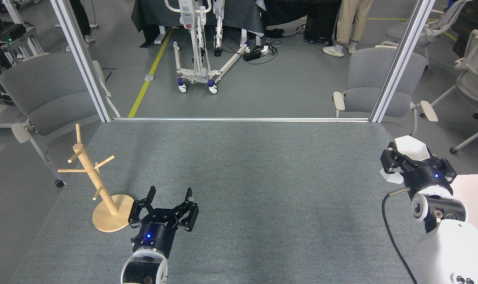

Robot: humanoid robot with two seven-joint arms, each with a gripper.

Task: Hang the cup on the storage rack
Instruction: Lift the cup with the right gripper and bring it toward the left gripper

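Cup lower half hidden by right tool.

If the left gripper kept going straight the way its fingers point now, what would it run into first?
Nothing, as far as the head view shows: the left gripper, open, points across bare table. The storage rack stands off to its left, though depth is uncertain.

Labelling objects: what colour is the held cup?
White, in the head view: cup in the right gripper.

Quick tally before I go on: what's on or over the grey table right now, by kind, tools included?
Cups: 1, white cup, held in the right tool near the table's right edge
Racks: 1, wooden storage rack, no cup on it
Tools: 2, the right one and the open left tool beside the rack's base
Total: 4
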